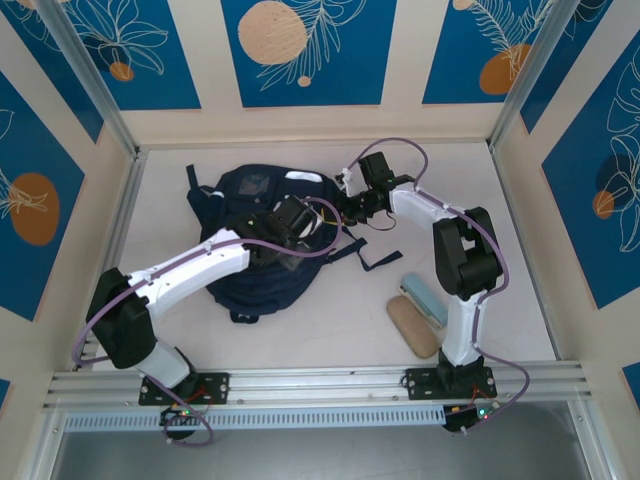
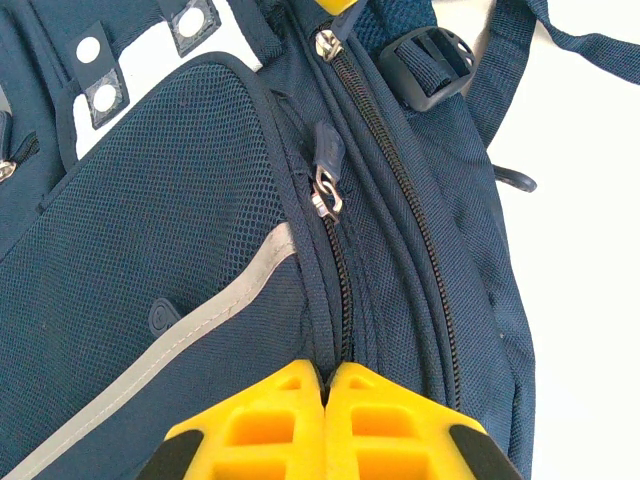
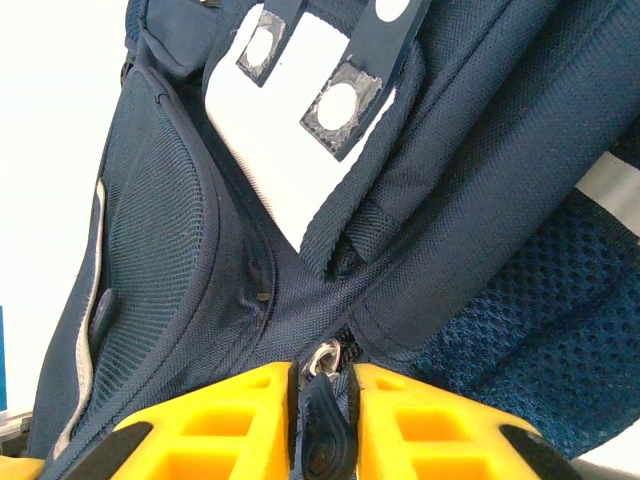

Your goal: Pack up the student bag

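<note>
Pale table; student bag lies centre-left; left pincer clenched at its zip seam, right pincer grasping the zip pull; we judge: draw steadily along that seam, bag anchored.

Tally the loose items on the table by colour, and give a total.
Navy blue: 1, the student bag
Tan: 1, an oblong pouch
Pale blue: 1, a slim case
Total: 3
</note>
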Motion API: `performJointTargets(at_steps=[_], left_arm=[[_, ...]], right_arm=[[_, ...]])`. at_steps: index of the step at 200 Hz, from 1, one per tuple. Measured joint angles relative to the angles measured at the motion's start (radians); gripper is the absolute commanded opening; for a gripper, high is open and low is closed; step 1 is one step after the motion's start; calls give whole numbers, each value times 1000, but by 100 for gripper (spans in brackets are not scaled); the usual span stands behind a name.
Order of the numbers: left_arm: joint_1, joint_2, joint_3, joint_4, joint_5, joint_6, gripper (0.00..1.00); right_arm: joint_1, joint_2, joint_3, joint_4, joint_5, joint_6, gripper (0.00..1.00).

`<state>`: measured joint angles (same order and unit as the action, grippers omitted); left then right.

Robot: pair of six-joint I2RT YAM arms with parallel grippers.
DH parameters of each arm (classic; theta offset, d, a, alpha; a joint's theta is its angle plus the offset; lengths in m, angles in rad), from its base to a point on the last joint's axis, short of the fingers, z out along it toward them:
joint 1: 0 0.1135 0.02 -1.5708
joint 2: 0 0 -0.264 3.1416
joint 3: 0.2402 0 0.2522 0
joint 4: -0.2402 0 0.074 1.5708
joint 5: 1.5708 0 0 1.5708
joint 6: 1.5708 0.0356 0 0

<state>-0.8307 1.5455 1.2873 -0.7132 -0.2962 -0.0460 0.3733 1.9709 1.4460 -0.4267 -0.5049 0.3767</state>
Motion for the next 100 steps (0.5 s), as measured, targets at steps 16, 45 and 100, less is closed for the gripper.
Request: performJointTargets(at_steps=[16,45,100], left_arm=[[0,0,0,0,0,0,0],[0,0,0,0,0,0,0],[0,0,0,3,0,0,0]], right_arm=[[0,0,0,0,-2,1,21],[0,0,-1,1,-4,4,19],[0,-7,-24,27,-1,18,0]])
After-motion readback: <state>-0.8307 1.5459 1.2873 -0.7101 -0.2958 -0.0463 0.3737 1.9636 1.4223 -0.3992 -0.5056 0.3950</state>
